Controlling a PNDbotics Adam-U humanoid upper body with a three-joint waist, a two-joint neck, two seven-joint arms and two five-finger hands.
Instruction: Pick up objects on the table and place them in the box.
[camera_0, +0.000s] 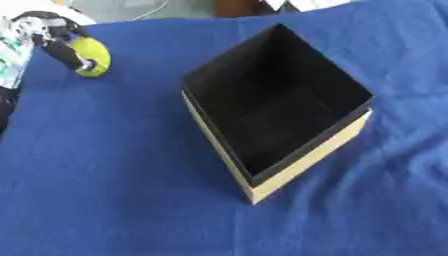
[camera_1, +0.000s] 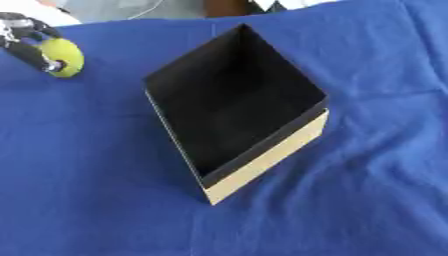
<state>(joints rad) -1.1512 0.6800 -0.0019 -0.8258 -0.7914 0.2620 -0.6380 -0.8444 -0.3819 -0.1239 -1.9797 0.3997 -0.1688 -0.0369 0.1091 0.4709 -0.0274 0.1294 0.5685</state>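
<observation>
The yellow-green ball (camera_0: 93, 56), round and so pointing no particular way, sat near the table's (camera_0: 105, 190) far left corner on the blue cloth. The left hand (camera_0: 52, 37) had its fingers curled around the ball. The open black-lined box (camera_0: 278, 107) stood mid-table, well apart, one corner toward the near edge.

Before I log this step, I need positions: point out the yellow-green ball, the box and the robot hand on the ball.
yellow-green ball (camera_0: 94, 56), left eye view, its bare right side.
box (camera_0: 308, 160), left eye view, tan outer wall.
left robot hand (camera_0: 59, 49), left eye view, dark finger across the ball.
</observation>
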